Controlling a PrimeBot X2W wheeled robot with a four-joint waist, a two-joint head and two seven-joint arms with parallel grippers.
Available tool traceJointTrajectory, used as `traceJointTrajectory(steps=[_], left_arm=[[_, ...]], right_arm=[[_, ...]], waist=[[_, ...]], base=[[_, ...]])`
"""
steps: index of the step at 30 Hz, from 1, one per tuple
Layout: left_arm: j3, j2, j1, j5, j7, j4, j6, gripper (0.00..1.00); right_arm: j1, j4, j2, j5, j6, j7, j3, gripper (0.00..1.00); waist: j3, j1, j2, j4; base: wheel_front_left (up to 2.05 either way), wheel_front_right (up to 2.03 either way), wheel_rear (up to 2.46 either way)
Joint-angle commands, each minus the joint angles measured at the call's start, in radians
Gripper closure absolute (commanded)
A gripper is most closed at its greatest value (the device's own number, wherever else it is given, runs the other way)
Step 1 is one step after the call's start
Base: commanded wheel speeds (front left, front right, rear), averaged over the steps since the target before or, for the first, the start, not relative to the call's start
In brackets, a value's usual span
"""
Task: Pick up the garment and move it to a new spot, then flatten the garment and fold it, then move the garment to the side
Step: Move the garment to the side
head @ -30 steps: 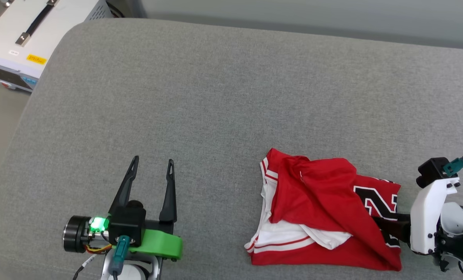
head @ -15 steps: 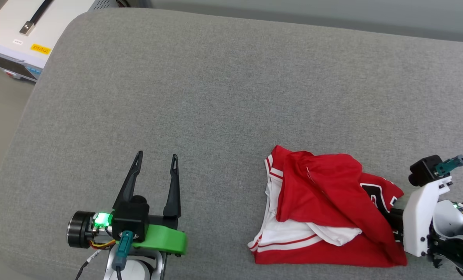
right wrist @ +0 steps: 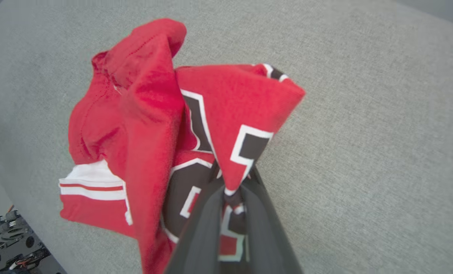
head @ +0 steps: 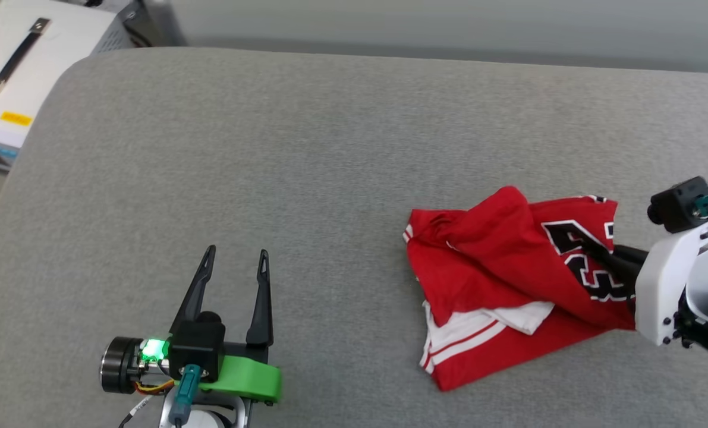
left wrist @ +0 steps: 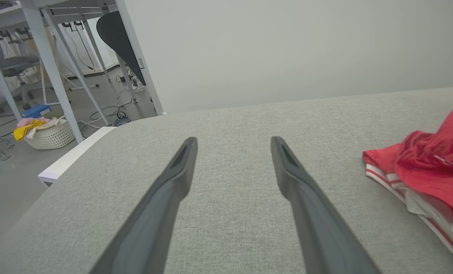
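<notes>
Since a second ago the right gripper (head: 598,253) has closed its fingers on the garment (head: 496,255). It has drawn the printed edge up, so more of the black-and-white number shows and the cloth bunches toward the gripper.

At the head view's 10 o'clock corner a white case (head: 27,65) with a dark handle stands beside the grey cushion (head: 330,148). At 7 o'clock the left gripper (head: 237,251) hangs over bare cushion, fingers spread wide and pointing to 12 o'clock, holding nothing and well apart from the garment. Its wrist view shows the same wide gap between the fingers (left wrist: 173,182), with a white basket (left wrist: 51,135) of cloth on the floor at 9 o'clock and the garment's (left wrist: 431,163) red folds and striped trim at 3 o'clock.

The garment lies crumpled on the cushion at 4 o'clock in the head view, a white sleeve with red stripes at its lower edge. In the right wrist view the gripper's (right wrist: 234,183) two fingers are pinched narrowly on a red fold of the garment (right wrist: 142,114) at the number print, and the cloth hangs away toward 10 o'clock.
</notes>
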Motion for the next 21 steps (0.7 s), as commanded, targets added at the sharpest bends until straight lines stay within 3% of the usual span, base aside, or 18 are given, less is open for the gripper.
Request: traceJointTrajectory(steps=[1,14,21], left_arm=[[0.003,0.004,0.007,-0.002,-0.006,-0.006,0.003,0.0],[0.007,0.023,-0.033,0.01,-0.006,-0.027,-0.003,0.0],[-0.001,0.044,-0.087,0.022,-0.006,-0.044,-0.011,0.0]], right_arm=[[-0.022,-0.016,-0.017,-0.018,-0.001,-0.011,-0.003,1.0],[-0.051,-0.057,-0.04,-0.069,-0.001,-0.055,-0.085,1.0],[-0.084,0.017,-0.065,-0.084,-0.001,-0.069,-0.155,1.0]], waist=[[-0.013,0.0,0.0,-0.066],[0.069,0.0,0.0,-0.257],[0.153,0.0,0.0,-0.273]], base=[[0.0,0.0,0.0],[0.0,0.0,0.0],[0.0,0.0,0.0]])
